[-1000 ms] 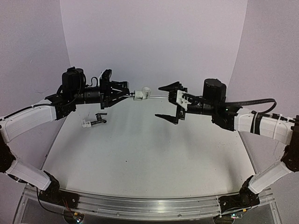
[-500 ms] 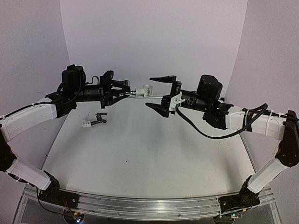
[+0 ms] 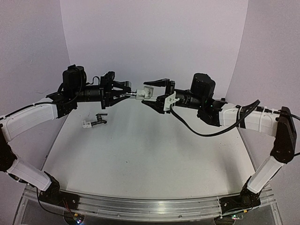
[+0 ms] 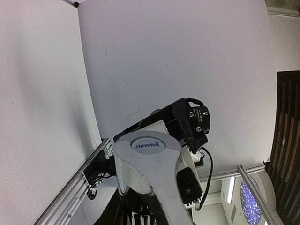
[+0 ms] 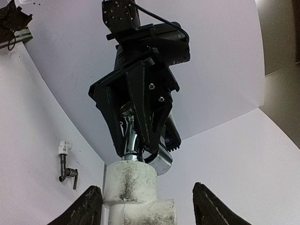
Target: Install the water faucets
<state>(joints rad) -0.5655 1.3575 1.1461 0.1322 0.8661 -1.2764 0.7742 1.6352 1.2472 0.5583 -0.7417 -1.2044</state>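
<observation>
Aloft, silver faucet (image 5: 130, 139) clamped in left jaws, right jaws apart flanking its fitting (image 5: 129, 183)

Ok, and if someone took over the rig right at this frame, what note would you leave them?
Left gripper: shut on the silver faucet, held in the air, a white fitting on its end.
Right gripper: open, jaws either side of that fitting, not touching.
Dark faucet: lying on the table, a second white fitting on its end.
Left to do: close on the fitting, finish joining the silver one.

Right gripper (image 3: 144, 93) now around white fitting (image 3: 148, 91)
</observation>
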